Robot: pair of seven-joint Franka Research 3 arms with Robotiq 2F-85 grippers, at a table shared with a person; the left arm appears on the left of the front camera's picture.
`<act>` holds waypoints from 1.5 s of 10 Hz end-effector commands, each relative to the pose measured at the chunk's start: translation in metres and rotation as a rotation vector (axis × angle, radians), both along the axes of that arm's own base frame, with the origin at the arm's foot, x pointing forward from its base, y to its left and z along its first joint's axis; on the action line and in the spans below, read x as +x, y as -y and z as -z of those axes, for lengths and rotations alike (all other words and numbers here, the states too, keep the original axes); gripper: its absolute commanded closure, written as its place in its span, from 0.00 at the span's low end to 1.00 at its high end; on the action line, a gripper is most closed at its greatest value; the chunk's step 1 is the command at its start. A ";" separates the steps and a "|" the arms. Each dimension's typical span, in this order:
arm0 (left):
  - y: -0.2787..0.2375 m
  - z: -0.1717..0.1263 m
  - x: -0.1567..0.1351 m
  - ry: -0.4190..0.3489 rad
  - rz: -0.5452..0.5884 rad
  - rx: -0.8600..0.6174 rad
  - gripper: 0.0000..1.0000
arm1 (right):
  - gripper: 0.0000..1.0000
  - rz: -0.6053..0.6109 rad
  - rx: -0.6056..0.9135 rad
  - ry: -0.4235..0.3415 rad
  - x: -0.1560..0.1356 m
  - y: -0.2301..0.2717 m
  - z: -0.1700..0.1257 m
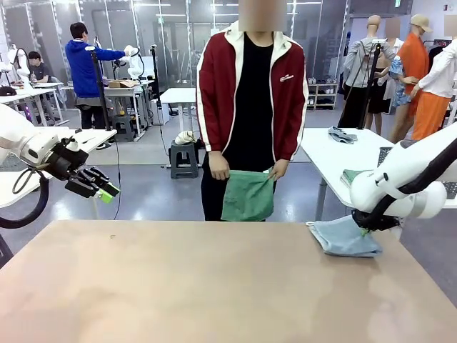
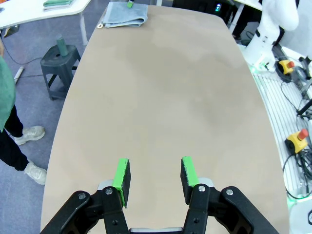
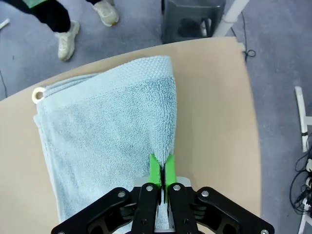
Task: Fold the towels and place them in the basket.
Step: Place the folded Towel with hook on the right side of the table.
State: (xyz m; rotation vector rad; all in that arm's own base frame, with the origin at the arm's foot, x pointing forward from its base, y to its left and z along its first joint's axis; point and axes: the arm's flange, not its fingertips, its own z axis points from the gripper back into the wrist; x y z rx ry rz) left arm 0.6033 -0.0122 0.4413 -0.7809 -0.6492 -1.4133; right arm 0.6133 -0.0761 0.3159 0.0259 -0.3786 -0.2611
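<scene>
A folded grey-blue towel (image 1: 345, 237) lies at the table's far right edge. My right gripper (image 3: 162, 171) is shut on its right edge, pinching a fold of the grey-blue towel (image 3: 107, 139) between the green pads; in the front view that gripper (image 1: 365, 226) is mostly hidden behind the arm. The same towel (image 2: 124, 14) shows far off in the left wrist view. A person across the table holds a sea-green towel (image 1: 248, 196) in both hands. My left gripper (image 1: 100, 187) hangs open above the table's left edge, nothing between its fingers (image 2: 122, 176). The basket is partly hidden behind my right arm, on the white side table.
The tan table (image 1: 214, 286) is bare apart from the towel. A grey stool (image 3: 192, 19) stands beyond the far right corner. A white side table (image 1: 343, 153) at the right holds more cloth. Cables and emergency-stop buttons (image 2: 298, 141) lie on the white robot stand.
</scene>
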 end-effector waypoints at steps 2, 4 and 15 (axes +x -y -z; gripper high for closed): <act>0.001 -0.001 0.002 0.004 0.012 -0.002 0.46 | 0.96 0.035 0.004 0.033 0.006 0.036 0.000; 0.001 -0.001 0.002 0.004 0.012 -0.002 0.46 | 0.96 0.035 -0.003 0.029 0.007 0.052 -0.002; 0.001 -0.001 0.002 0.004 0.012 -0.002 0.46 | 0.16 -0.026 -0.060 0.120 -0.063 0.075 -0.163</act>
